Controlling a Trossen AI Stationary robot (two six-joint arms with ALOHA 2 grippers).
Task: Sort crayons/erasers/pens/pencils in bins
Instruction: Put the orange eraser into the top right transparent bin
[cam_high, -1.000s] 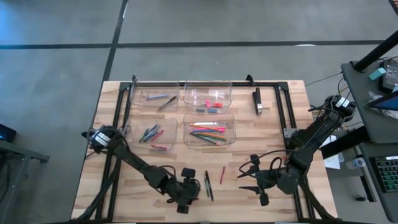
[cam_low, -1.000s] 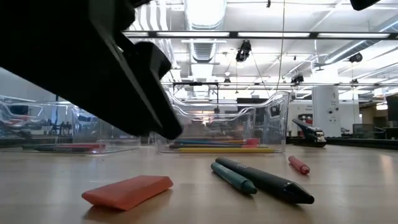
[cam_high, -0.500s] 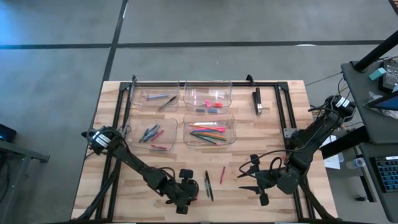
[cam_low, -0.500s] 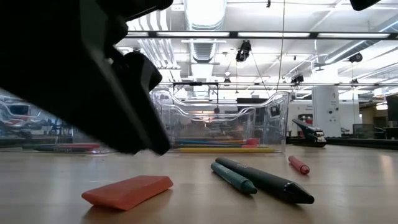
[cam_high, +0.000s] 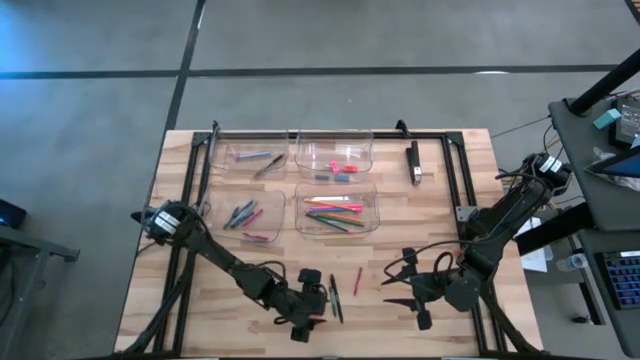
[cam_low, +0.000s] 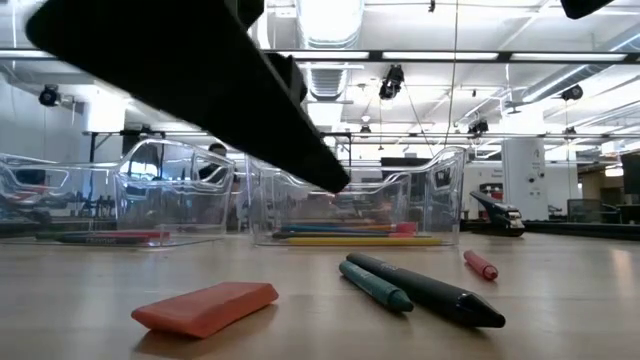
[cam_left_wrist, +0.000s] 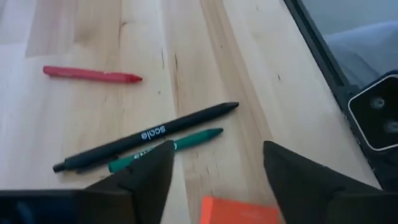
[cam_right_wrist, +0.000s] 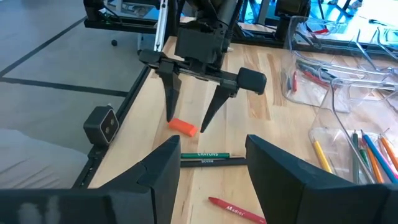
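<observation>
Beneath the left tool (cam_right_wrist: 185, 103), a blocky orange eraser (cam_right_wrist: 183, 127) lies flat.

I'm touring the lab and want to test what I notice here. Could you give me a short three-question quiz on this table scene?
1. True or false: the left gripper stands open over the orange eraser.
2. Which loose thing lies farthest from the eraser: A the black pen, B the green crayon, C the red crayon?
3. Fill in: the right gripper waits near the table's ____ edge, holding nothing.

Key: 1 true, its fingers straddle the eraser without touching it. 2 C. 3 front, on the right side.
</observation>
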